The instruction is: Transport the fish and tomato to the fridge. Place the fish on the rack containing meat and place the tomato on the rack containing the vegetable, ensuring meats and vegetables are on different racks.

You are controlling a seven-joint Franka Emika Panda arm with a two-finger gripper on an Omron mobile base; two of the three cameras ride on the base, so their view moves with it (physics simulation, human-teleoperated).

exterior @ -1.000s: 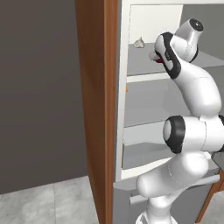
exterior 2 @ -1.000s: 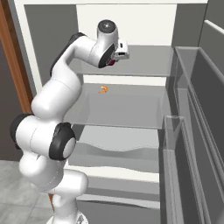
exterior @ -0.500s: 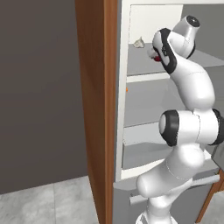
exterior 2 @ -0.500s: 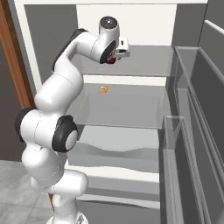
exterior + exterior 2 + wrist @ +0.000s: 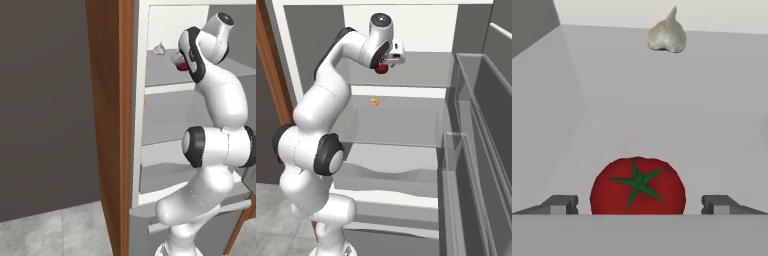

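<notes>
My pincer (image 5: pixel 639 205) stands wide, fingers (image 5: pixel 559 204) clear of the tomato (image 5: pixel 638 186) on either side. The tomato rests on the fridge's top shelf (image 5: pixel 712 110), between my fingertips. The garlic bulb (image 5: pixel 666 34) sits farther back on that shelf.

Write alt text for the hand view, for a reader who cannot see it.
A glossy red tomato with a green star-shaped stem sits on a pale grey fridge shelf, between the open gripper's two dark fingertips, with a clear gap on each side. Farther back on the same shelf, near the rear wall, lies a whitish garlic bulb with a pointed top.
</notes>
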